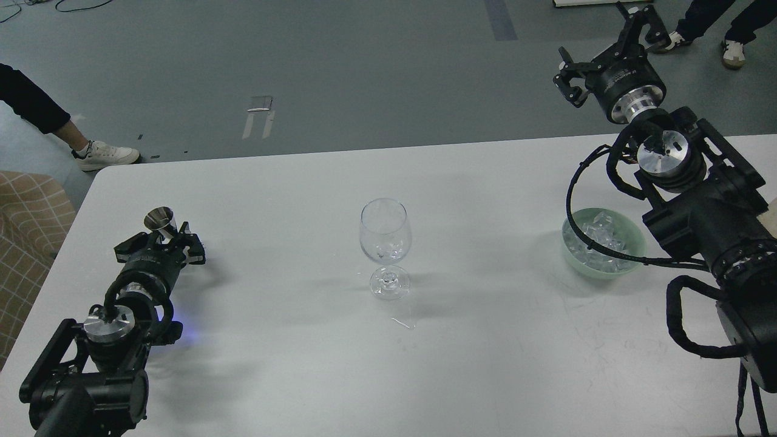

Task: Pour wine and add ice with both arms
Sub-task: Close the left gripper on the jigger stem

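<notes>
— Which step is it now, do you think?

— I would say the wine step. The wine glass [385,233] stands in the middle of the desk [485,182], and its bowl is empty. I see no wine in it, and no bottle anywhere on the desk.

— And the ice?

— The ice [598,240] is heaped in a pale green bowl [631,240] on the right side of the desk, well apart from the glass and partly behind a cable of the right arm.

— What is the right gripper doing?

— The right gripper [604,45] is raised high, beyond the far edge of the desk. Its jaws are spread wide, and I see nothing between them. For ice, it must come down over the bowl and close on one cube.

— And the left one?

— The left gripper [164,233] lies low near the left side of the desk, at a small metal cup [161,220] — shaped like a funnel. The jaws seem to be around it, but from here I cannot tell how tightly, or whether they really hold it.
</notes>
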Tool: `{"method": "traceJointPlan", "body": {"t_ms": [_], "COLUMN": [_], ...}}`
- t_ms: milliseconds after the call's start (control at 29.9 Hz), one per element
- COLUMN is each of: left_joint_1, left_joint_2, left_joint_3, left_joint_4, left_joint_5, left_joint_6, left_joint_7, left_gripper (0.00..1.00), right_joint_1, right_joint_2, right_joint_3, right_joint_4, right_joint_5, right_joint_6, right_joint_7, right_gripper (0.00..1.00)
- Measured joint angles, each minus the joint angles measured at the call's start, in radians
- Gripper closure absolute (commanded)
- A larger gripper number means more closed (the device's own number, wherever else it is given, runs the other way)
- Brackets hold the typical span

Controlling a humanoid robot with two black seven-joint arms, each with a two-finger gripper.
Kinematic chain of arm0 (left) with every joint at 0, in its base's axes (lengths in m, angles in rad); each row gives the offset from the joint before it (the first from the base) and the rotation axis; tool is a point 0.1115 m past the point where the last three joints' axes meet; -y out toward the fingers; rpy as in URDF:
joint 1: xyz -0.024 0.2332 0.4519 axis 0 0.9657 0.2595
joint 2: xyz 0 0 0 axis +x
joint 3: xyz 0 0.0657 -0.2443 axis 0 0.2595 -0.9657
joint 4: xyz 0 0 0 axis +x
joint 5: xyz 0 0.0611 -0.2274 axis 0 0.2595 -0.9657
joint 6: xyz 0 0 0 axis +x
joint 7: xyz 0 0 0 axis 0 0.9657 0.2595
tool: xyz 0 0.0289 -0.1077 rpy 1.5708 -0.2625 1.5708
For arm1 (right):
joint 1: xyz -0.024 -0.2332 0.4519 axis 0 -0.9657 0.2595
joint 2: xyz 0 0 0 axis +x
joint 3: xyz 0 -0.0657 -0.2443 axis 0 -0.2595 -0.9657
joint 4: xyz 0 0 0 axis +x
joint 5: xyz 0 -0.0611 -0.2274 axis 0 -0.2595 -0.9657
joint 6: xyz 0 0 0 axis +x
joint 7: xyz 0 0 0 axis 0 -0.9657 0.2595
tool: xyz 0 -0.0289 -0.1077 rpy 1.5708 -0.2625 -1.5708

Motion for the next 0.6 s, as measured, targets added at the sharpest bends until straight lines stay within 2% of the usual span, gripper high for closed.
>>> {"method": "traceJointPlan", "body": {"t_ms": [334, 468, 602], "left_joint_1": [0.003, 0.003, 0.005], "left_joint_2": [0.000, 0.000, 0.000], "left_joint_3": [0.000, 0.000, -0.001], "left_joint_4": [0.003, 0.003, 0.003], "left_joint_5": [0.002, 0.002, 0.001], "left_joint_6": [-0.027, -0.039, -0.057], "left_joint_7": [0.006, 0.006, 0.012], "left_gripper": [0.75, 0.84, 0.85], "right_joint_1": [-0.002, -0.001, -0.004], "right_joint_2": [0.000, 0.000, 0.000], "right_joint_3": [0.000, 0.000, 0.000], "right_joint_4": [0.002, 0.002, 0.002], "right_joint_5": [0.000, 0.000, 0.000], "right_joint_6": [0.000, 0.000, 0.000], "right_joint_7": [0.000, 0.000, 0.000], "right_gripper": [0.00, 0.00, 0.00]}}
